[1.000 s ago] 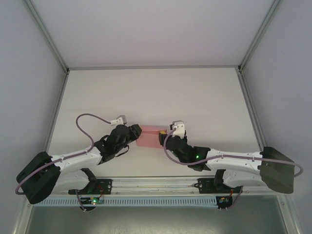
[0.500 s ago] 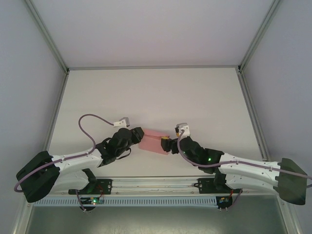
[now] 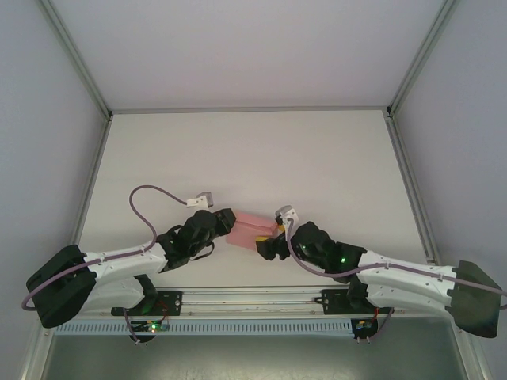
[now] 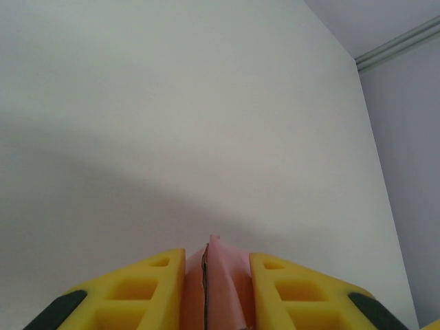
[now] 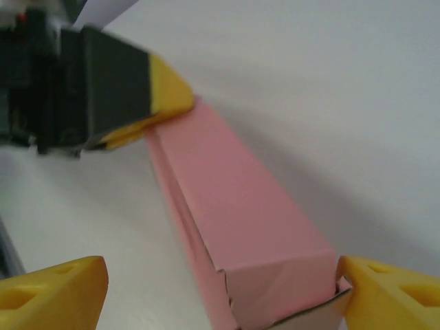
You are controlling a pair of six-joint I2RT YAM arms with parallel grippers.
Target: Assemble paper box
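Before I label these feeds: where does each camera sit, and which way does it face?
Top external: above and behind the bases, looking down on the table; both arms show, left gripper and right gripper flanking the paper box.
Left wrist: looks past its own yellow fingers across the table; paper box pinched between them.
Right wrist: looks along the paper box towards the left gripper; own fingers spread at the bottom corners.
Shared: all show the box.

It was a robotics lab test cell: a bare white flat bench [image 3: 253, 150] boxed in by plain pale grey panel walls [image 3: 32, 119] on silver aluminium frame rails [image 3: 75, 59]. A white-and-black left arm [image 3: 119, 261] and right arm [image 3: 396, 271] were bolted at 6 o'clock.
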